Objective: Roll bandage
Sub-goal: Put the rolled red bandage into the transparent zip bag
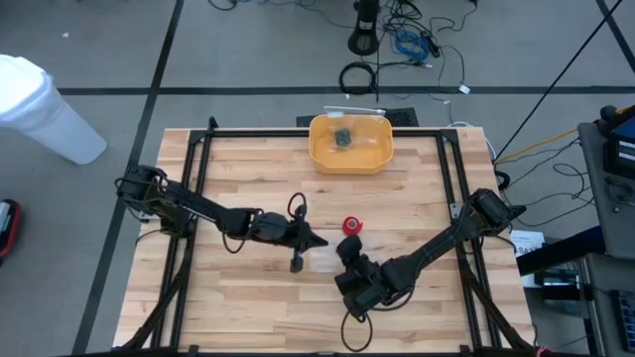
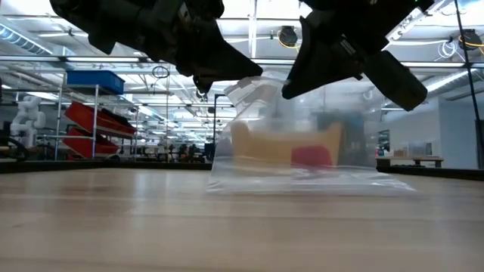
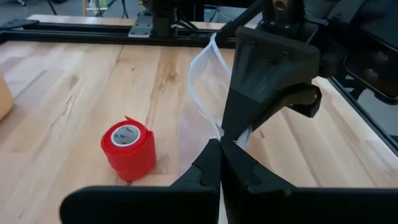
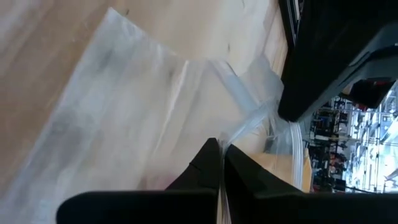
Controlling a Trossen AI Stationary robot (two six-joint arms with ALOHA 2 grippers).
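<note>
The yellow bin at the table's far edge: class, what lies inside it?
Inside the yellow bin, the high view shows one small dark object; what it is cannot be told. Anything beneath it is covered.

Clear bag (image 2: pixel 302 143) stands before bandage (image 1: pixel 352 226); table edges (image 1: pixel 248 307) free.

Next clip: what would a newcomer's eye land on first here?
Probably the clear plastic bag held up over the middle of the table, both pincers shut on its upper edge: the left pincer and the right pincer meet there. Next, the bandage, a bright red roll standing on the wood beside the bag, and the yellow bowl at the far edge.
</note>
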